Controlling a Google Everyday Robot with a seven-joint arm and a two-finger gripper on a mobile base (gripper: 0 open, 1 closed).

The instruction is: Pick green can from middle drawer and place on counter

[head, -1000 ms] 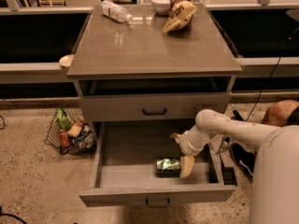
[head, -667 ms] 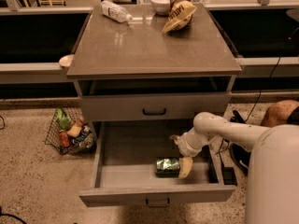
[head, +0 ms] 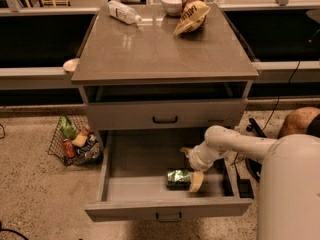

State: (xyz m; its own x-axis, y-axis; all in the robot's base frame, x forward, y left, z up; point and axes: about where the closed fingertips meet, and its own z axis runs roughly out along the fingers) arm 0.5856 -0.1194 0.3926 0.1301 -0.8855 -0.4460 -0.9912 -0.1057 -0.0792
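Observation:
The green can [head: 178, 179] lies on its side near the front of the open middle drawer [head: 107, 165]. My gripper [head: 190, 166] is inside the drawer, just right of the can, on the white arm reaching in from the right. It is open: one tan finger [head: 196, 181] is down against the can's right end, and the other points back toward the drawer's rear. The can is not between them. The counter [head: 160, 51] is above, on top of the cabinet.
On the counter's far edge are a clear plastic bottle [head: 124, 12], a white bowl [head: 171, 3] and a yellow snack bag [head: 192, 14]. The top drawer [head: 165, 116] is closed. A wire basket [head: 75, 141] of packets stands on the floor at left.
The arm has shifted slightly left and down, bringing the gripper a little closer to the can. The can has not moved.

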